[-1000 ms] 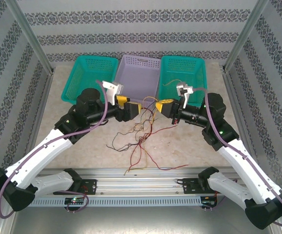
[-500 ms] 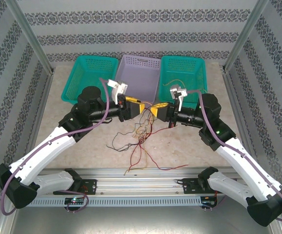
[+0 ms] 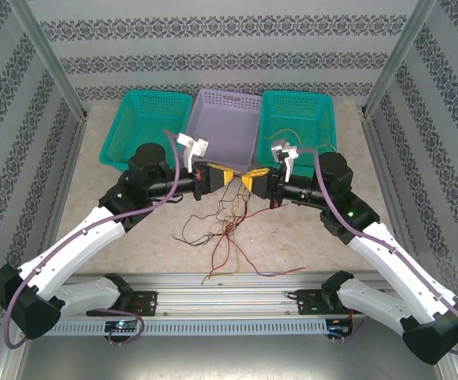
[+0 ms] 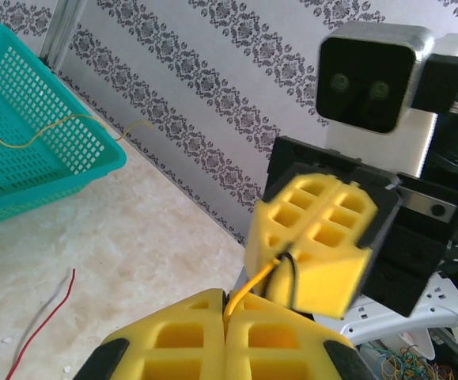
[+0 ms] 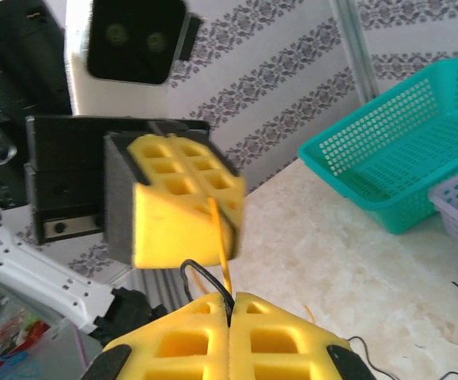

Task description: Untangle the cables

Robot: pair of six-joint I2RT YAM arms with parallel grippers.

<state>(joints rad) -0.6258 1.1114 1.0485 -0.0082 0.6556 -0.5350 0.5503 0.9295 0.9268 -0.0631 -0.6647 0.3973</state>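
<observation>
The cables (image 3: 225, 220) lie in a loose tangle of red, yellow and dark strands on the table's middle, with some strands rising to the grippers. My left gripper (image 3: 230, 176) and right gripper (image 3: 247, 181) meet tip to tip above the tangle. In the left wrist view my left gripper (image 4: 227, 305) is shut on a yellow cable (image 4: 252, 283) that runs straight into the right gripper's pads (image 4: 316, 237). In the right wrist view my right gripper (image 5: 230, 305) is shut on that yellow cable (image 5: 219, 237) and on a dark cable loop (image 5: 199, 275).
Three baskets stand at the back: a teal basket (image 3: 145, 127) on the left, a purple basket (image 3: 225, 119) in the middle, and a teal basket (image 3: 298, 119) on the right holding a yellow cable (image 3: 292, 134). Metal frame posts flank the table.
The left gripper has gone from open to shut on the yellow cable. Both grippers have moved inward until their tips nearly touch.
</observation>
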